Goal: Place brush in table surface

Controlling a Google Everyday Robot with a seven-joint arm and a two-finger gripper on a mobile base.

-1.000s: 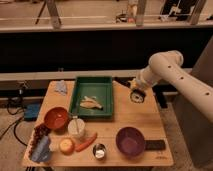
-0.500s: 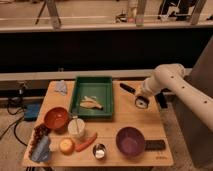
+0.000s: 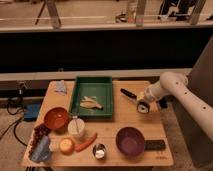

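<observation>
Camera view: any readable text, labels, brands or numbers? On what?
None readable.
Nothing legible shows on the green tray, the purple bowl, the table surface or the white arm.
The gripper is at the table's right edge, at the brush; no markings show there either.

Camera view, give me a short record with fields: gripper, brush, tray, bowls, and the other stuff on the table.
gripper: above the table's right edge, at the brush
brush: right of the tray, black handle pointing back-left, round head toward the front
table surface: tan wood
green tray: back centre, holds a pale item
bowls: red bowl left, purple bowl front right
other: carrot, black block
</observation>
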